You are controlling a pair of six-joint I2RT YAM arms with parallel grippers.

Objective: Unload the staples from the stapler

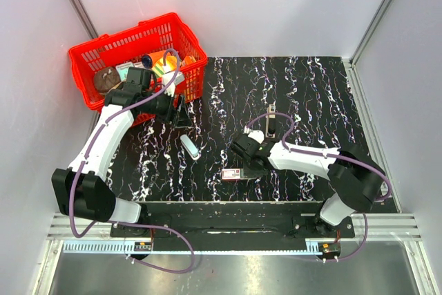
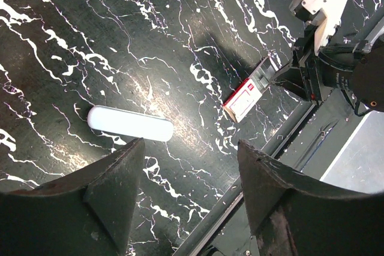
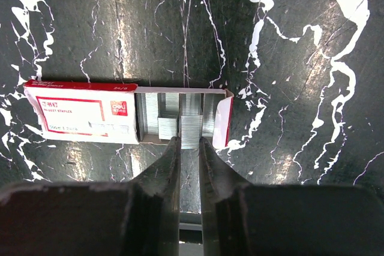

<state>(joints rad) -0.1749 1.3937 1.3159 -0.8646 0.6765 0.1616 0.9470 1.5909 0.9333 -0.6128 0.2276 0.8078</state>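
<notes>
Right up close, the right hand (image 3: 189,143) has its 2 fingers drawn almost together at the open end of the little red-and-white staple box (image 3: 78,121). A strip of staples (image 3: 191,118) runs into the slim gap between them, and from where I stand I cannot tell whether they are pinching it or only flanking it. That looks like the likeliest place for trouble. A strip like that seems brittle, so a hard squeeze or a crooked pull could snap it and scatter bits across the counter (image 1: 311,94). The box looks light and nothing pins it, so any sideways drag could pull it along or tip the tray. The stapler (image 2: 130,123) lies flat on the counter between the 2 arms, near the box but not touching it, and neither hand holds it. It appears closed, and whether staples remain inside is hidden. The left hand (image 2: 190,144) hangs above it with fingers spread wide and nothing between them. Coming down off-centre, 1 finger could land on the rounded bar and shove it across the glossy surface rather than straddling it.
</notes>
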